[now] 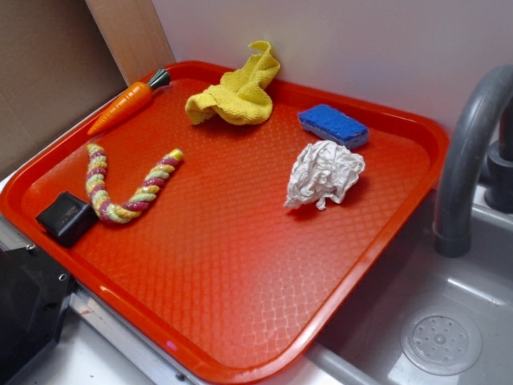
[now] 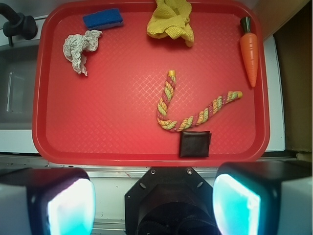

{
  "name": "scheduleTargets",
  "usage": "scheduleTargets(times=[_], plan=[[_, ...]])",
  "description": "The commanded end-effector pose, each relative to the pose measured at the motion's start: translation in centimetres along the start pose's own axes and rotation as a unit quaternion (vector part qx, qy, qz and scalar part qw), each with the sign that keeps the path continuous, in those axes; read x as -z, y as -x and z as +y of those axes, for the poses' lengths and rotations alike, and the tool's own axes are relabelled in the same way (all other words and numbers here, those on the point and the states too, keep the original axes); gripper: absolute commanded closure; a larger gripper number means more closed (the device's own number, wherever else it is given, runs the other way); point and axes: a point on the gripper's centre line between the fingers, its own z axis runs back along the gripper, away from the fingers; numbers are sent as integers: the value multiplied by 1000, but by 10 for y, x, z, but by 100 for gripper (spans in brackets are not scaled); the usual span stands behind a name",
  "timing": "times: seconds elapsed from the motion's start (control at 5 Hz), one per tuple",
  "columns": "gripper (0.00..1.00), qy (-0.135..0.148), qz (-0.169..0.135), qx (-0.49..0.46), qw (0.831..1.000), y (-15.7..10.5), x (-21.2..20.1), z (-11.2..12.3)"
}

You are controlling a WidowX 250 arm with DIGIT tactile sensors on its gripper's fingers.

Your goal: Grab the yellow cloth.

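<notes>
my gripper (image 2: 154,203): fingers spread wide, holding nothing, hanging off the tray's near edge | yellow cloth (image 1: 235,91): bunched at the red tray's (image 1: 240,265) far rim, well apart from me

Open tray (image 2: 122,122) between rope (image 2: 190,117), cloth (image 2: 171,22)

A red tray (image 2: 146,147) holds sponge (image 2: 103,18), paper wad (image 2: 79,48), rope (image 2: 188,110), carrot (image 2: 249,51).

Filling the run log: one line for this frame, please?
phase: pre-approach | gripper: open, empty, off tray's near edge | target: yellow cloth at far tray rim, untouched | nearest neighbour: blue sponge
</notes>
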Motion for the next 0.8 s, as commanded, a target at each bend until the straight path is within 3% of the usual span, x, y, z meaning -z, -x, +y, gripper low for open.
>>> scheduleTargets(times=[0.0,0.2,0.4,0.6], plan=[[0,0,0,0,1000,0,0,0],[0,-25,-70,-10,997,-46,54,23],[0,-38,-82,20,996,-95,94,27],[0,-28,-77,72,994,-142,129,21]])
